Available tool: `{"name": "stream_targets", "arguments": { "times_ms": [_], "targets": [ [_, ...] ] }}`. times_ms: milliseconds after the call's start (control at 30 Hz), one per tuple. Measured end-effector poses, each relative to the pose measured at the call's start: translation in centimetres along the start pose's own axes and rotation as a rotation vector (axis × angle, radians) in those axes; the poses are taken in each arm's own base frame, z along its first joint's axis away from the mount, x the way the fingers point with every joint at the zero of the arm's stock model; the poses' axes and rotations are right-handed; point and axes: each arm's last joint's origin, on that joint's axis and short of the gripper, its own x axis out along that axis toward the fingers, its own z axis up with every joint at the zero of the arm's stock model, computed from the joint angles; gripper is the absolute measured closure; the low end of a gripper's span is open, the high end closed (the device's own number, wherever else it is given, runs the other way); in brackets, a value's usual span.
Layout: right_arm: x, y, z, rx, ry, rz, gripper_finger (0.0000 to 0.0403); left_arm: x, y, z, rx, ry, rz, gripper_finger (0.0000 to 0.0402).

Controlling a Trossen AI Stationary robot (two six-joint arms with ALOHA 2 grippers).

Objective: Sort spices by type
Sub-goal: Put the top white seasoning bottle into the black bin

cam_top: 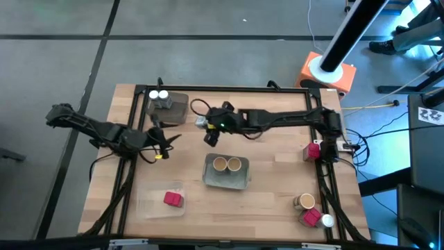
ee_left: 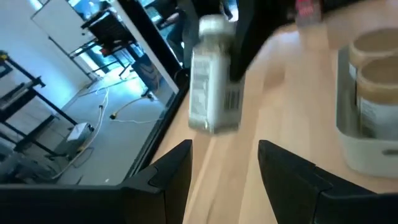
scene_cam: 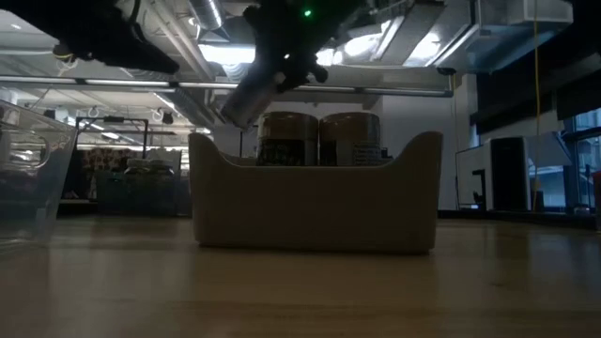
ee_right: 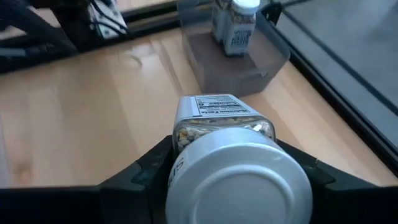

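We find a white-capped spice jar (ee_right: 227, 155) held in the air above the middle of the table (cam_top: 270, 160), tilted, its cap toward the right wrist camera and its long axis pointing out toward the far left corner. The right gripper (cam_top: 211, 133) is clamped on the jar's sides, reaching in from the right.

Straight ahead along that axis lies the grey tray (cam_top: 179, 105) at the far left corner, already carrying two matching white-capped jars (cam_top: 159, 95). We judge this tray to be the jar's goal, but the coming move stays over the middle of the table.

Just on the near side of the held jar sits a light tray (cam_top: 226, 182) with two tan-lidded jars (cam_top: 227, 164). A red container (cam_top: 173, 199) lies in a clear tray at the near left; more spices wait along the right edge.

The left gripper (cam_top: 158, 144) hovers just left of the jar, fingers apart and empty.
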Motion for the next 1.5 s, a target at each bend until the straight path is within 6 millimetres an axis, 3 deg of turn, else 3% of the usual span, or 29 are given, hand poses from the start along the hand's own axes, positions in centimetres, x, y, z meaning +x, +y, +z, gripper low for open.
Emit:
{"name": "stream_targets", "arguments": {
  "times_ms": [233,433,933,1500],
  "targets": [
    [3.6,-2.2,0.3,0.016,0.184,0.019,0.0197,-0.4,0.9,0.0,-0.066,-0.017,0.024,0.0229],
    [6.0,-3.5,-1.9,0.05,0.353,0.04,0.0197,-0.3,0.8,-0.2,-0.054,-0.001,0.023,0.0229],
    [7.3,-3.4,-4.0,0.039,0.491,0.008,0.0196,-0.3,0.8,-0.2,-0.069,0.003,0.022,0.0229],
    [7.9,-3.3,-4.0,0.045,0.459,0.006,0.0176,-0.3,0.8,-0.3,-0.067,0.005,0.022,0.0229]
  ]
}}
